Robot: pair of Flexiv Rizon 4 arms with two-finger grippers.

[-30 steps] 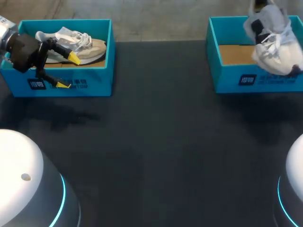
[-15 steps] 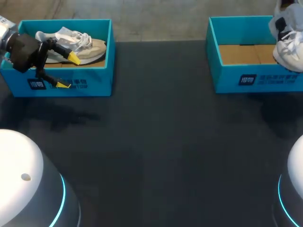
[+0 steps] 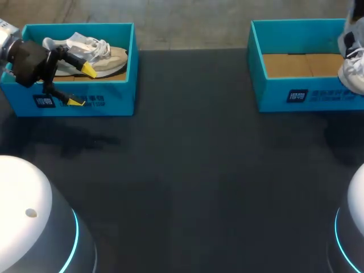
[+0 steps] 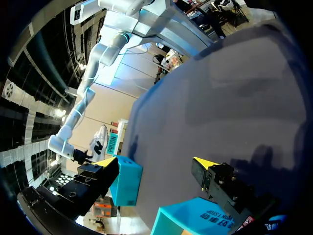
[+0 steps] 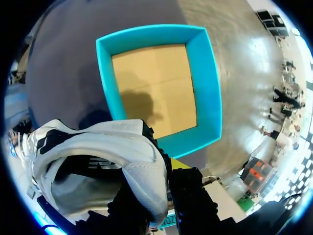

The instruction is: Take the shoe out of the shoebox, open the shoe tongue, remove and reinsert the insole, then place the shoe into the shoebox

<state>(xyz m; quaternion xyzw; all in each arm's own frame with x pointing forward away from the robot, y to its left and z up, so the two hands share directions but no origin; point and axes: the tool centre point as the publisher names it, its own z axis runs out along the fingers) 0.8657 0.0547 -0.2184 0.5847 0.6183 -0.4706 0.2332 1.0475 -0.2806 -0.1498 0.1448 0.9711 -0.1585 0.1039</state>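
The white shoe (image 3: 354, 62) has swung further right and hangs aloft past the right box's (image 3: 273, 94) end; the left claw (image 3: 82, 86) has stayed spread wide astride the left box's (image 3: 114, 96) front wall, by the beige shoe (image 3: 111, 60). The right claw (image 5: 157, 182) is clamped on the white shoe's collar, a fair hold, I'd judge: light shoe, soft sagging upper, firmer rim. Two shoes, two boxes.

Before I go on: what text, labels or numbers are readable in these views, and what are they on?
Left shoebox, front wall: a white logo and a line of print, too small to read.
Right shoebox, front wall: the same kind of white label, too blurred to read.
White shoe: dark markings only, no legible text.
Nothing else legible.
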